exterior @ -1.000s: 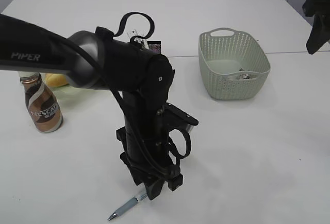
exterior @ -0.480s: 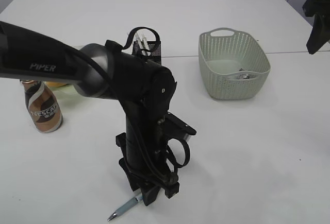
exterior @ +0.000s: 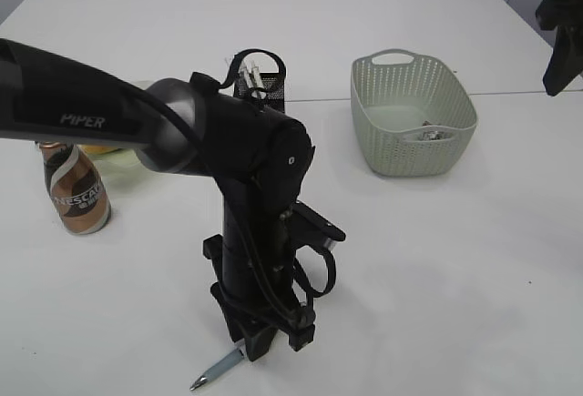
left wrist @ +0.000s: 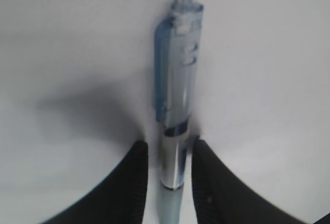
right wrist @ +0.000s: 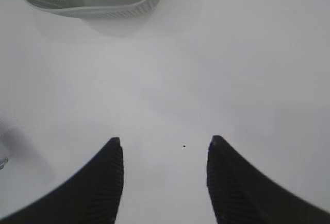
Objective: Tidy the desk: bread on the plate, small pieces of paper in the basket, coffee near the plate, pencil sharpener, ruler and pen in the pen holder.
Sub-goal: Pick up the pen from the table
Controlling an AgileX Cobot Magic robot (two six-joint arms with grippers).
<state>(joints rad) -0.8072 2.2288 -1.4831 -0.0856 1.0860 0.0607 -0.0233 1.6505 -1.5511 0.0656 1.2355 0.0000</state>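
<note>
The left gripper (exterior: 273, 340) is down on the desk (exterior: 455, 259), pointing straight at it. A pen (left wrist: 178, 110) lies flat between its two fingers (left wrist: 129, 183). The fingers sit close on each side of the pen, but I cannot tell if they are squeezing it. The right gripper (right wrist: 164, 177) hangs over bare desk with its fingers wide apart and nothing in them. The basket (exterior: 412, 114) sits at the back right with small bits inside. The pen holder (exterior: 262, 82) stands behind the left arm. The coffee (exterior: 75, 187) stands at the left.
</note>
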